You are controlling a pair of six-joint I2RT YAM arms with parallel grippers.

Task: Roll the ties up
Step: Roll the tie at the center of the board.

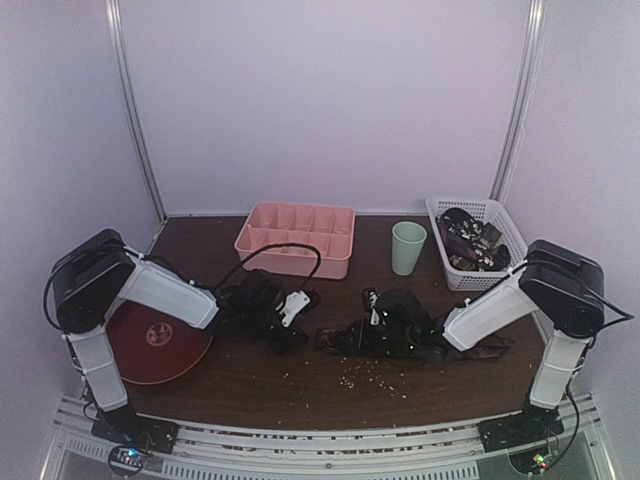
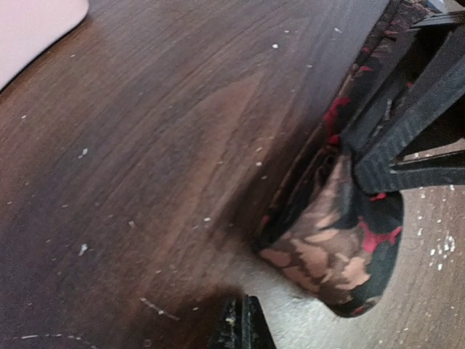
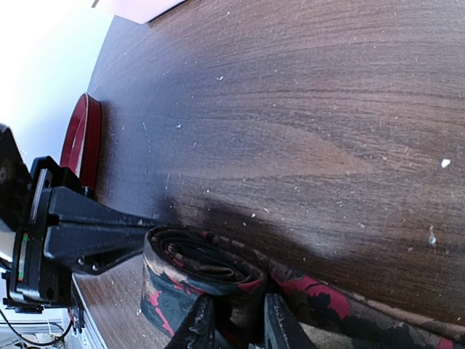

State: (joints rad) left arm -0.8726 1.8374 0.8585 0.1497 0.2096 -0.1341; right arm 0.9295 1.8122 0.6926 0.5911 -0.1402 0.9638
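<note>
A dark tie with red and tan patches lies across the table in front of the arms, its tail trailing right. Its left end is wound into a small coil. My right gripper is shut on that coil, one finger on each side. In the left wrist view the coil bulges out below the right gripper's black fingers. My left gripper is shut on nothing and sits a short way left of the coil, above the wood. In the top view both grippers, left and right, meet mid-table.
A white basket at the back right holds more ties. A green cup stands beside it, and a pink divided tray sits at the back centre. A dark red plate lies under the left arm. Pale crumbs dot the table.
</note>
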